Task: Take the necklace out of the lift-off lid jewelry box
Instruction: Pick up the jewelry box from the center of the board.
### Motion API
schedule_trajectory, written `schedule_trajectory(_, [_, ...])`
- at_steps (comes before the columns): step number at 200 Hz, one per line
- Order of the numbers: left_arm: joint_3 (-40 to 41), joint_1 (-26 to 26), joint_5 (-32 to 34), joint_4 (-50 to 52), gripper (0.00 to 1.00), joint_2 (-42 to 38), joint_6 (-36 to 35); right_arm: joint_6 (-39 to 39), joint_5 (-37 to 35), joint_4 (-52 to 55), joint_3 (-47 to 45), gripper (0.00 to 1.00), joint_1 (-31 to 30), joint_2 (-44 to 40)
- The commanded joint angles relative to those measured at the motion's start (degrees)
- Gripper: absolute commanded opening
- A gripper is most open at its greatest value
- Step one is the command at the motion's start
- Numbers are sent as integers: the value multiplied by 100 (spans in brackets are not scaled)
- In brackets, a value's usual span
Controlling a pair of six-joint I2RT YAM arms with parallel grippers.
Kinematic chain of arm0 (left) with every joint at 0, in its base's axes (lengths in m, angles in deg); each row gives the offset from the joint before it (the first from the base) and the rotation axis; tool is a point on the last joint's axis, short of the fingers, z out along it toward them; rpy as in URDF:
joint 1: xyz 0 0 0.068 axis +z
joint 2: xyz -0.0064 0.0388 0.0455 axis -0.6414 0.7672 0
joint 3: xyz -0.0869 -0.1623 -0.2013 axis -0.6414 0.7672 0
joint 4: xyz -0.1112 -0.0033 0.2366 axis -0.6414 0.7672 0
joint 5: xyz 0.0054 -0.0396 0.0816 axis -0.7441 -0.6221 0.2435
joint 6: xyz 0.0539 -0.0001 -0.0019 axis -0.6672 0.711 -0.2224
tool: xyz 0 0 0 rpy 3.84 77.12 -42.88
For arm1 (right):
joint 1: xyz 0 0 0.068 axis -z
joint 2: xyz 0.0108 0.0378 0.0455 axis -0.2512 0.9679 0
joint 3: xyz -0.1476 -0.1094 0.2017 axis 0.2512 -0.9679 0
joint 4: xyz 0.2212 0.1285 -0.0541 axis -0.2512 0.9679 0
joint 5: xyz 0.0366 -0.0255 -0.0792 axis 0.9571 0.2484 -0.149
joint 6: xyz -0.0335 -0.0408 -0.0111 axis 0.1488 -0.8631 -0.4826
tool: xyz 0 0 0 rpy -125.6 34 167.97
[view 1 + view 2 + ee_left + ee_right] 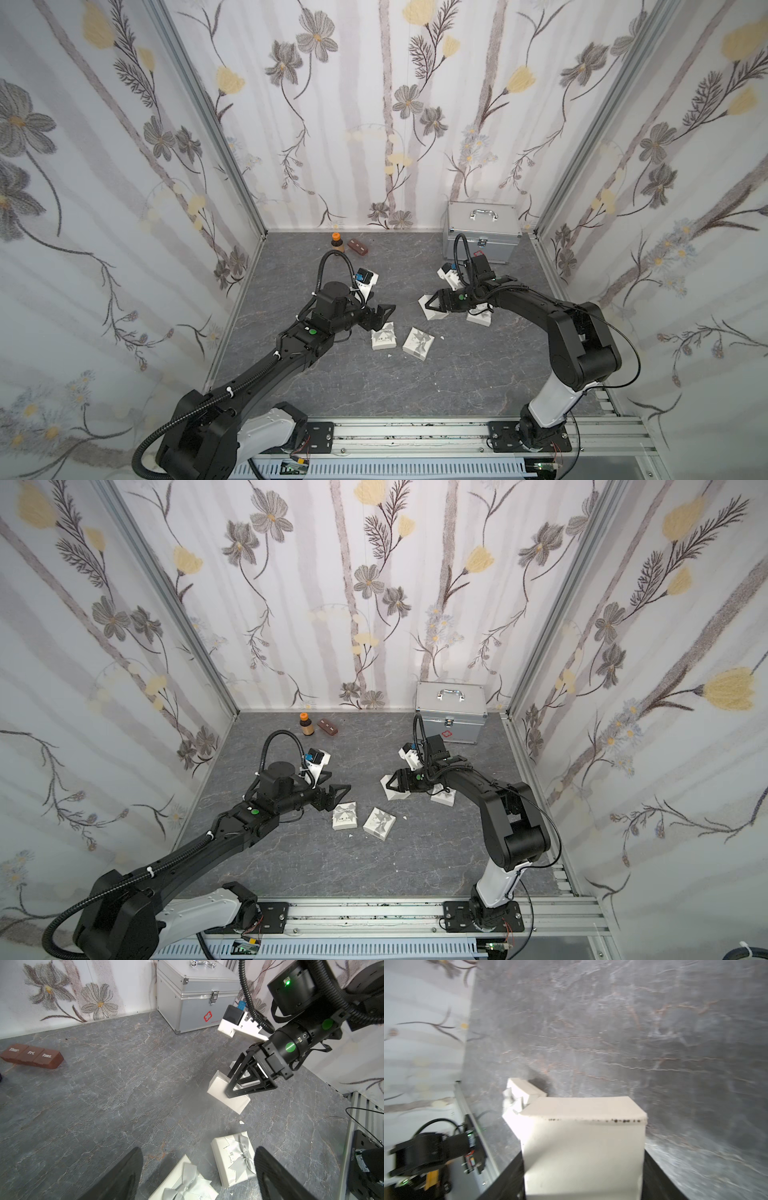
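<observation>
Left gripper [380, 318] hangs wide open, empty, above two ribboned white boxes [382, 337]. Beyond it, right gripper [432, 305] clamps a tilted plain white box [216, 1088]. The necklace shows nowhere and is probably inside; the next move is likely tipping or fishing it out gently.

The table [415, 386] looks like gray stone, matt, with thin pale cracks. At its far right corner the case [482, 241] is silver metal with smooth sides, and its handle [483, 215] is shiny. The plain white box [583, 1147] looks like smooth matt card, with dark specks along one edge. Near the middle, a bow box [222, 1147] and a second bow box [178, 1169] are white card with shiny gray cloth ribbons. Near the far edge, the brown pill box [31, 1058] is smooth plastic.
</observation>
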Motion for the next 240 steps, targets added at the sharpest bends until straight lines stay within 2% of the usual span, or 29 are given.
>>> schedule_trajectory(1, [36,-63,187,-239,83,167,-286,290,1281,-718,-116,58,8,-119])
schedule_trajectory(47, [87,-474,781,-417,79,424,-1042,722,2213,-1164,-467,58,-40,-576])
schedule_trajectory(66, [156,-647,956,-840,74,449,-1237,771,2489,-1165,-532,59,-151,-767])
schedule_trajectory(106, [270,-775,806,-1772,68,491,-1252,841,2780,-1125,-625,59,-281,-1009])
schedule_trajectory(138, [491,-821,300,-2564,63,569,-1381,934,2959,-1244,-700,59,-393,-1082])
schedule_trajectory(169, [600,-857,159,-3013,58,574,-1424,1053,3079,-1408,-734,59,-456,-1118])
schedule_trajectory(194, [598,-873,35,-3159,49,574,-1388,1232,3198,-1668,-777,59,-481,-1109])
schedule_trajectory(202, [604,-869,41,-3230,30,574,-1370,1267,3227,-1716,-779,59,-487,-1103])
schedule_trajectory(211, [650,-870,86,-3383,22,572,-1327,1298,3247,-1744,-779,59,-497,-1076])
schedule_trajectory(240, [707,-868,-54,-3571,23,574,-1297,1459,3328,-1982,-812,59,-515,-1061])
